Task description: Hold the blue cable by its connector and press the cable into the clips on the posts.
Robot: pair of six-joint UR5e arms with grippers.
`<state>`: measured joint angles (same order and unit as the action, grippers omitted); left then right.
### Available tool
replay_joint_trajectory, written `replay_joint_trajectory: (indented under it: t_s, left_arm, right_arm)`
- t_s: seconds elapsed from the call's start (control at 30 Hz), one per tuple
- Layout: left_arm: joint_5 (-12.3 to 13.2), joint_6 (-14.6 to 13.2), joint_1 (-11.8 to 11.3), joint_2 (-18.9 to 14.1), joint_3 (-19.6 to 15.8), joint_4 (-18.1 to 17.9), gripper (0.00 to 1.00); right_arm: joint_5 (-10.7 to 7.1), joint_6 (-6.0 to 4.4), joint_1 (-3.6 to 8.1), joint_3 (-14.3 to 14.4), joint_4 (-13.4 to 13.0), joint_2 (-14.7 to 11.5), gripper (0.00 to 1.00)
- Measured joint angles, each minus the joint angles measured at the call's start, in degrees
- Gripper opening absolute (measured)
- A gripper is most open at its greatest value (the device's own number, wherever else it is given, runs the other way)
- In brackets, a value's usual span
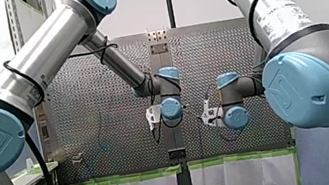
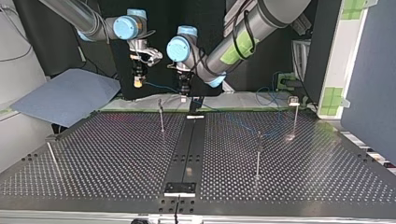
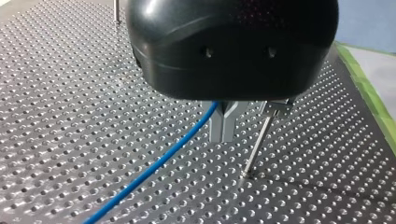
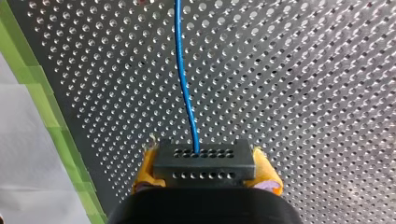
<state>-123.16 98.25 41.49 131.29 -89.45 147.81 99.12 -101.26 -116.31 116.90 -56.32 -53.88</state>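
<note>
The blue cable (image 4: pixel 184 84) ends in a black connector (image 4: pixel 203 161) with rows of small holes. The connector sits squarely between the yellow pads (image 4: pixel 145 168) of my right gripper (image 4: pixel 205 171), whose fingers are clamped on its two sides. From the connector's face the cable runs straight ahead, above the perforated counter (image 4: pixel 303 93) and near its green tape edge (image 4: pixel 60 140).

In the top view the cable spans the short gap between the two grippers, both raised above the counter's far edge.

In the left wrist view the cable comes out at the root of my left gripper (image 3: pixel 223 127) and slopes down and away over the counter. That gripper's metal fingers (image 3: pixel 223 133) meet at the tips and splay apart higher up like a Y. Whether they pinch the cable I cannot tell. Just beside them stands a thin metal post (image 3: pixel 259 140) with a clip (image 3: pixel 275 106) at its top; the cable is not in that clip.

The top view shows more such posts on the counter: a middle post (image 2: pixel 161 114), a near post (image 2: pixel 258 154) and a far post (image 2: pixel 294 116), well apart from one another.
</note>
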Motion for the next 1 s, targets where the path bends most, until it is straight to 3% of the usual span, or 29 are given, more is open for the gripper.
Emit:
replay_joint_trajectory:
  t_s: [0.2,0.47,0.67,1.0]
  left_arm:
    - [0.53,0.00,0.20,1.62,0.00,-1.20,0.00]
    - [1.40,0.11,0.36,2.83,0.00,-3.24,0.00]
    - [2.62,0.23,0.64,5.19,0.00,-5.05,0.00]
    - [2.31,0.35,0.96,5.56,0.00,-5.81,0.00]
  right_arm:
    - [-2.50,-0.30,1.01,-1.84,-0.26,2.65,0.00]
    - [-4.19,0.15,2.32,-4.81,2.25,4.61,0.00]
    - [-4.89,0.23,3.20,-6.48,3.26,5.17,0.00]
    - [-7.32,0.26,5.65,-8.20,3.75,5.35,0.00]
